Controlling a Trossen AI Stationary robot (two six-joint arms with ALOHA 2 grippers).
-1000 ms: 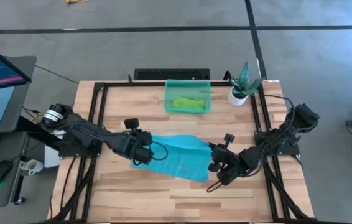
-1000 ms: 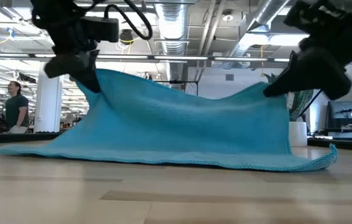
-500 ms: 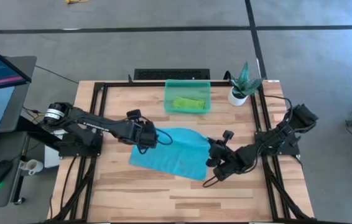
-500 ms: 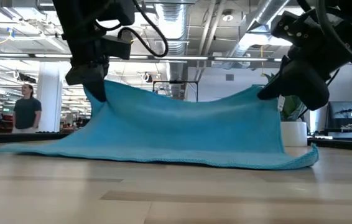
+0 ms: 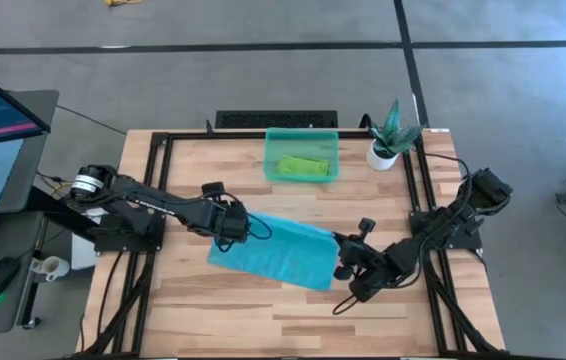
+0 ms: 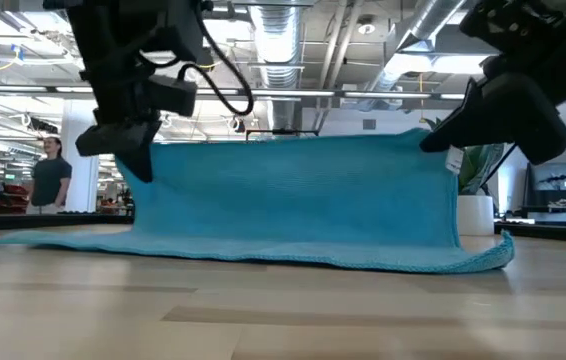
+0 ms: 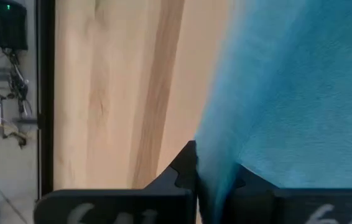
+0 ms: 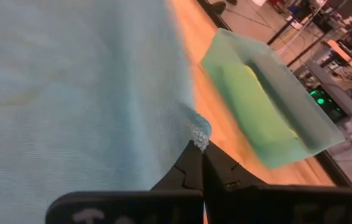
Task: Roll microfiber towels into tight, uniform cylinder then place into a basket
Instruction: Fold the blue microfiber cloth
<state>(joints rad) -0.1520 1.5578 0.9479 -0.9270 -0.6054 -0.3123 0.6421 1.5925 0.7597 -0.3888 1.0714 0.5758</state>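
Observation:
My two grippers hold a light turquoise microfiber towel up by its two upper corners. My left gripper is shut on the left corner. My right gripper is shut on the right corner, next to a small white tag. The towel's lower edge lies on the table. The teal basket stands at the far middle of the table, and a rolled lime green towel lies in it. My left gripper pinches the towel's upper left corner between its two fingers, which slant down from the table's left side. The cloth hangs below them with its lower edge on the table. My right gripper pinches the upper right corner between its fingertips, coming from the table's right side and tipped a little down. The upper edge runs straight and taut to the other gripper, and the cloth hangs like a curtain onto the table.
A small white pot with a green plant stands at the far right, beside the basket. A black frame runs along the table's edges. Bare wood lies between the towel and the near edge. A person stands far back in the room.
My left gripper has moved a little toward the table's far edge and sunk, still shut on its corner. The towel's upper edge sagged between the grippers before and is now drawn straight and level. The lower edge has stayed on the table.

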